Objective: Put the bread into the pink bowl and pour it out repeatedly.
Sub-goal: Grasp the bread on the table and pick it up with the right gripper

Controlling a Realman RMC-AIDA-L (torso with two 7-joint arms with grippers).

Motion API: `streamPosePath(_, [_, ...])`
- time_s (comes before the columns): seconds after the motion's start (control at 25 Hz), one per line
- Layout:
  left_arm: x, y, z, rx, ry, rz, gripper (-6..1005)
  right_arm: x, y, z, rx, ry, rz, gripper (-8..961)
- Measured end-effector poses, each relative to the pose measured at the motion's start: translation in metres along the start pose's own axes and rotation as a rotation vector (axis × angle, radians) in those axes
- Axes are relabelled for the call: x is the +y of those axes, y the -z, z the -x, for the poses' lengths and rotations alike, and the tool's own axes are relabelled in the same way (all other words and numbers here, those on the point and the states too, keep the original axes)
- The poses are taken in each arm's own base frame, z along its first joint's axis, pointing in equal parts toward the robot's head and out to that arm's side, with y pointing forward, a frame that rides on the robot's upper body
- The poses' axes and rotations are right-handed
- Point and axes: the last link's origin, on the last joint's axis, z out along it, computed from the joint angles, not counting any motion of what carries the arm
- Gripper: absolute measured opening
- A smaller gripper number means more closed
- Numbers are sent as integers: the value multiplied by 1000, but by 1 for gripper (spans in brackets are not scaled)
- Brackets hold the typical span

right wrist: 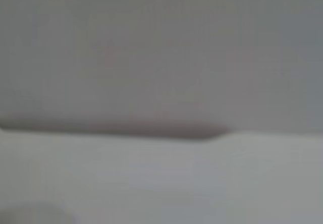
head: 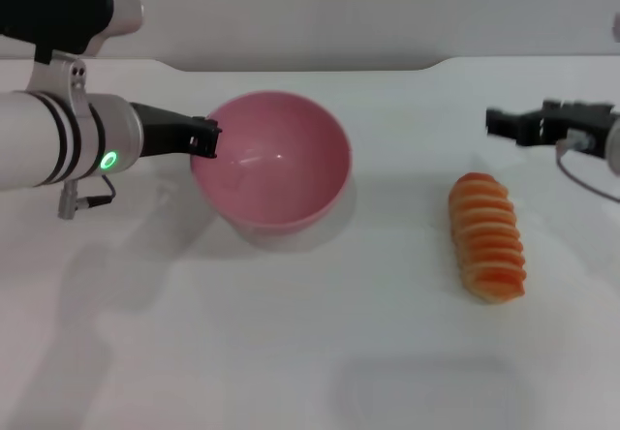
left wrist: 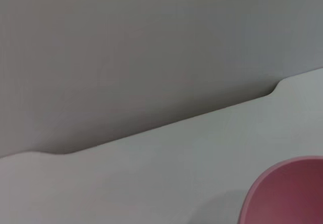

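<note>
Only the head view shows both arms and both task things. There the pink bowl (head: pixel 272 163) is tipped, its mouth facing up and toward the camera, its left rim clamped by the left gripper (head: pixel 204 141), whose dark fingers (head: pixel 205 132) close narrowly on the edge. The bread (head: pixel 487 237) lies on the white table (head: pixel 291 353) well to the right of the bowl, outside it, with its long axis running away from the robot. The right gripper (head: pixel 496 123) hangs beyond the bread's far end and apart from it, holding nothing; how wide its fingers stand cannot be told. The left wrist view shows only a slice of the bowl's rim (left wrist: pixel 287 193) in one corner, plus the table's far edge (left wrist: pixel 151 128) with a step in it against a grey wall (left wrist: pixel 151 42); no fingers appear. The right wrist view gives just the blurred table (right wrist: pixel 161 183) and wall (right wrist: pixel 161 47). Bare table lies between bowl and bread and across the whole near side; the far edge runs just behind the bowl.
</note>
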Motion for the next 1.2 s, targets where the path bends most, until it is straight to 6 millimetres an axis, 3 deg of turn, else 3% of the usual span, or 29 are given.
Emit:
streamPosePath(0.28, [0,1,-13,21,-32,1,38,-1,-26,-14,201,13,-19,725])
streamPosePath(1.2, [0,0,-22,38,-51,-1,39,24,-54,-30,268,23,27,718])
